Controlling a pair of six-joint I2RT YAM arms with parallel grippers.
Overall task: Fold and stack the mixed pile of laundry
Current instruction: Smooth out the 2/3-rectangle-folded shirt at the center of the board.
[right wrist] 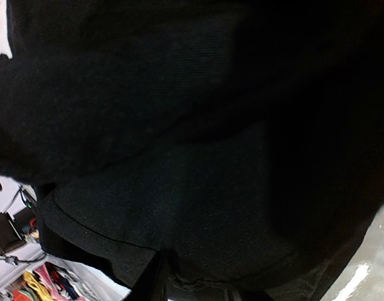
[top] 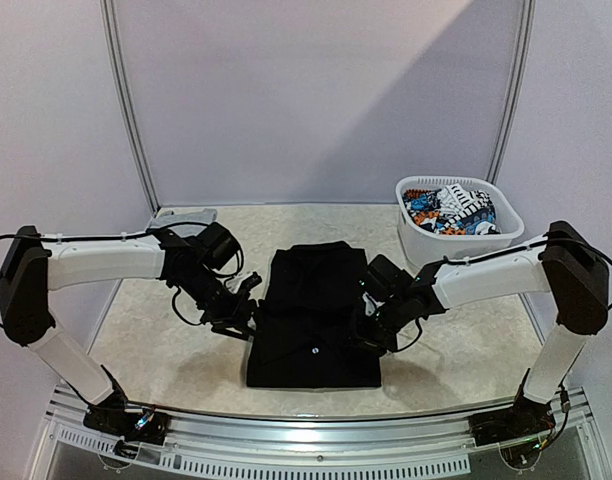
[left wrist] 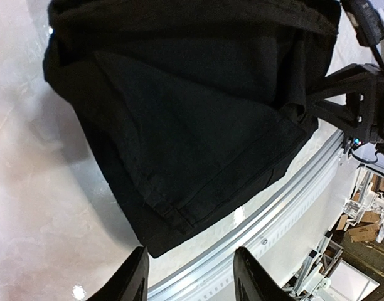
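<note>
Basket [top: 431, 248] — white, printed piece [top: 451, 210] inside, black garment [top: 316, 310] on table [top: 166, 350]

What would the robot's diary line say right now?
black garment: lying folded | left gripper: open, empty, near left edge | right gripper: at right edge, grip unclear | printed piece: in basket
</note>
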